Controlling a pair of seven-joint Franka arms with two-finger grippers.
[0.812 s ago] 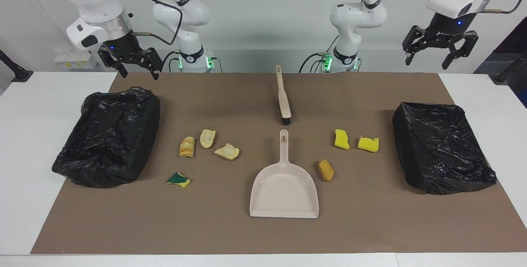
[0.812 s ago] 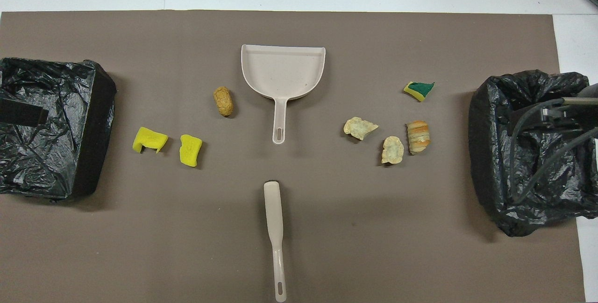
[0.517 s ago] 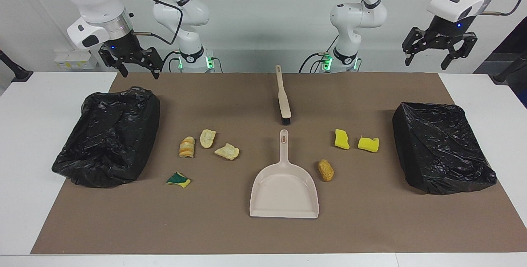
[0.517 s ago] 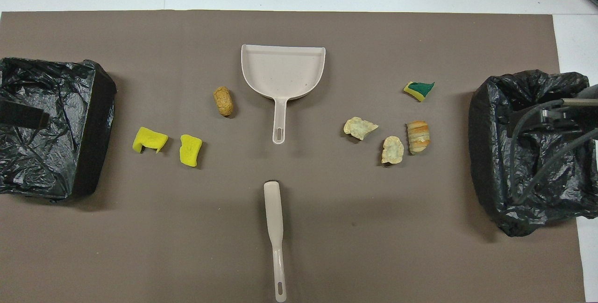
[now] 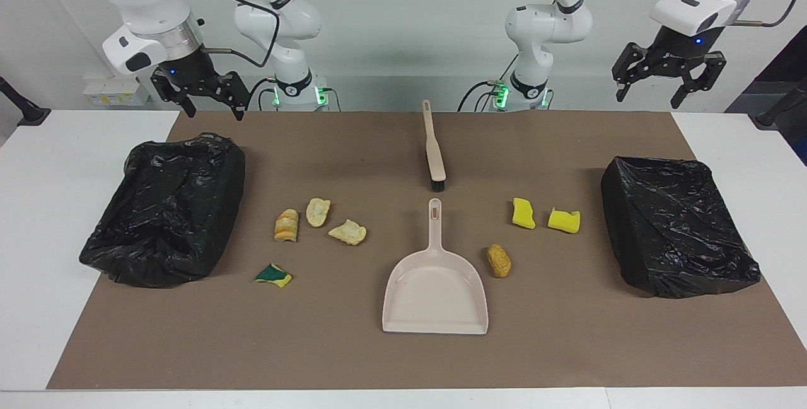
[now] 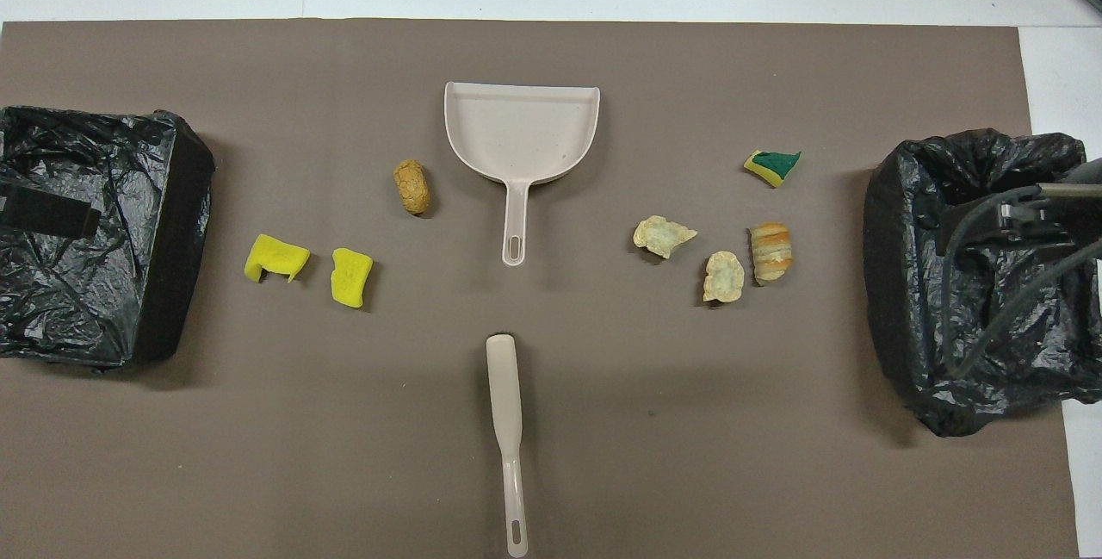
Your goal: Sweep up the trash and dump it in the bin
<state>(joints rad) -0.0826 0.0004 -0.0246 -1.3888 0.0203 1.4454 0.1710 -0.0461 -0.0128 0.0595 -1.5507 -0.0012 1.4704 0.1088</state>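
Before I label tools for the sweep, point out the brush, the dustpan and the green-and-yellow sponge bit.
brush [image 5: 434, 155]: facing view, on the handle's wide end above the bristles.
dustpan [image 5: 435, 299]: facing view, on the pan's bare floor.
green-and-yellow sponge bit [image 6: 772, 166]: overhead view, on its green top.

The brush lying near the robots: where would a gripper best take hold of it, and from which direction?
Probably by the slim handle of the brush, coming straight down from above. It lies flat on the mat, its handle pointing toward the robots and its black bristles toward the dustpan. The handle looks narrow enough for two fingers to close across its width, and nothing lies beside it.
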